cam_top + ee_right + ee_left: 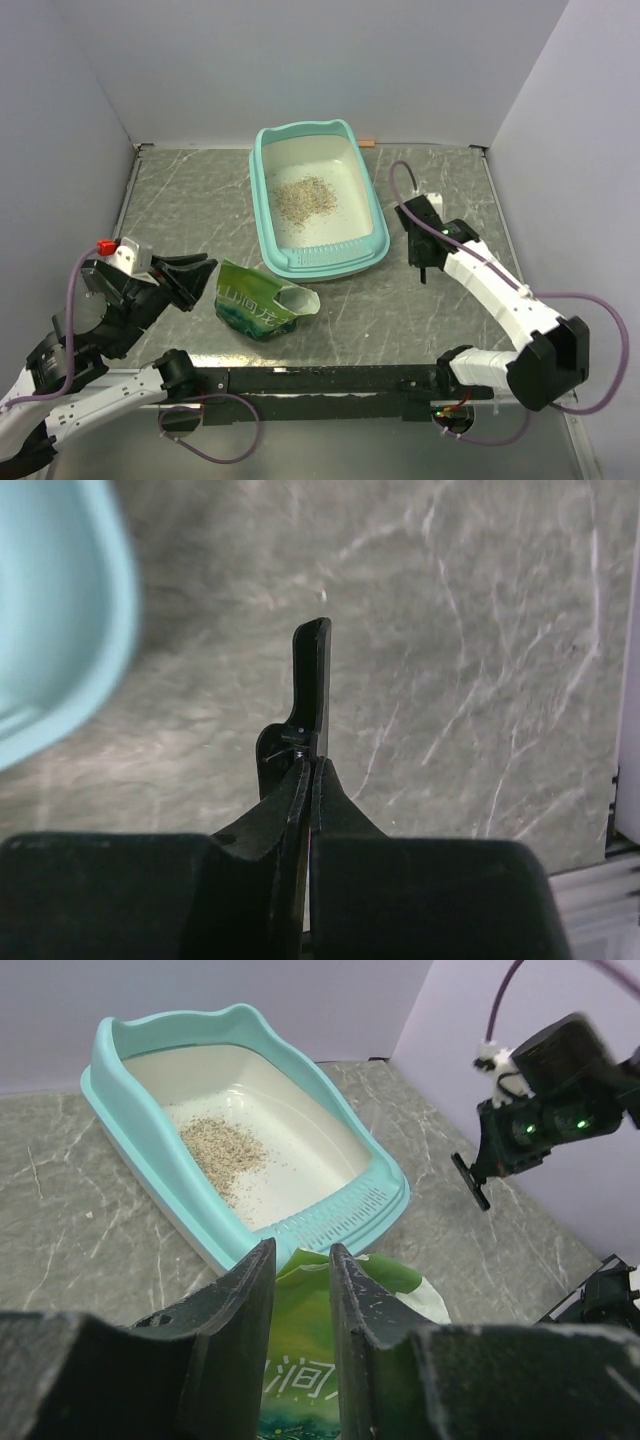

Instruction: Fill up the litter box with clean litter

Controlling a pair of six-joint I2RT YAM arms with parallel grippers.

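Litter box (300,232) holds thin clean litter (300,198) patch; left gripper (302,1255) parted, right gripper (313,660) closed, left empty, right holding a black tool.

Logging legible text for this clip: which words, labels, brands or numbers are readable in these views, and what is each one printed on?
"山涧": the large pale characters that can be made out, and only tentatively, on the green bag; the lettering beside them is unclear.
Smaller print on the bag: too blurred to read.
Litter box: no text visible.
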